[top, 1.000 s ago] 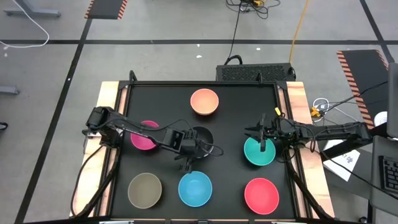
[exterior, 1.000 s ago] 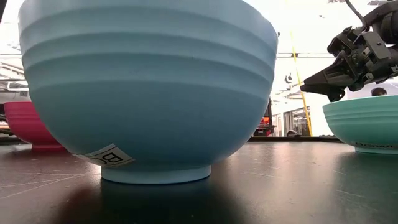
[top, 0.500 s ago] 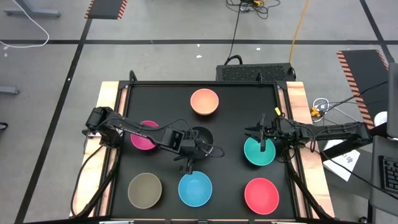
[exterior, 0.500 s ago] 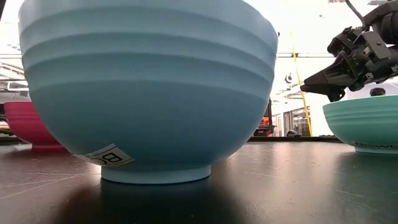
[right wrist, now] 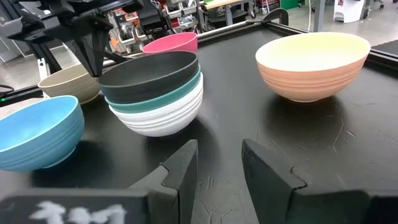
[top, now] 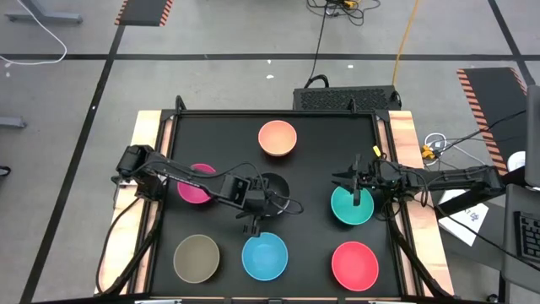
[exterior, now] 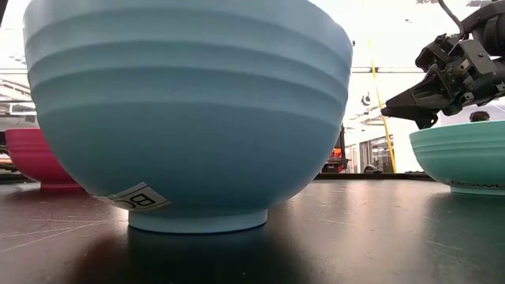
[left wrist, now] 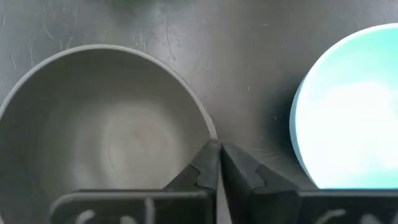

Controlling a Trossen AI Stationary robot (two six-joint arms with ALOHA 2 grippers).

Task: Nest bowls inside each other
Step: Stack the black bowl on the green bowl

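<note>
A stack of bowls (top: 272, 187) stands mid-table, with black on top, then teal-green, then white (right wrist: 155, 93). Alone on the black table stand the peach bowl (top: 277, 138), magenta bowl (top: 196, 184), teal bowl (top: 352, 205), olive bowl (top: 196, 257), light blue bowl (top: 265, 256) and red bowl (top: 354, 264). My left gripper (top: 253, 225) hangs shut, pointing down, above the gap between the stack and the light blue bowl (left wrist: 348, 106), and it holds nothing. My right gripper (right wrist: 217, 162) is open and empty, and hovers over the teal bowl's far rim (exterior: 465, 154).
The black table has a raised frame and wooden side strips (top: 148, 135). Bare table lies between the stack and the teal bowl, and at the far left corner. Cables trail from both arms. The light blue bowl (exterior: 185, 110) fills most of the low view.
</note>
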